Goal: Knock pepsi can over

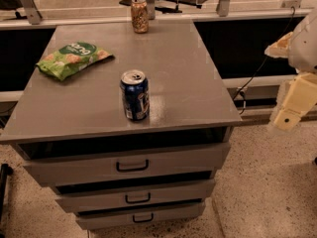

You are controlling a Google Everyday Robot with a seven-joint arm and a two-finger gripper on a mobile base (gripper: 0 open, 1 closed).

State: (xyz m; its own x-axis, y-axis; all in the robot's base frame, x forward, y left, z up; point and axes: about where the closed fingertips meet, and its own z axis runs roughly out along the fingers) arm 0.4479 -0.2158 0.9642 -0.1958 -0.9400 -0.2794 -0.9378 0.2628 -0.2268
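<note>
Grey matte bench (198, 83) carries the upright metal pepsi can (134, 95) centrally; our gripper (292, 108) hangs beyond it at three o'clock, and it is open.

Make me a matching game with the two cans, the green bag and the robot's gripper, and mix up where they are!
Things:
1. pepsi can
2. orange-tan can
3. green bag
4. gripper

Places:
A. off to the right of the cabinet top, touching nothing
B. lying on the left side of the top
C. standing upright near the front, about the middle
D. standing at the far edge

Pairs: 1-C, 2-D, 3-B, 4-A.
</note>
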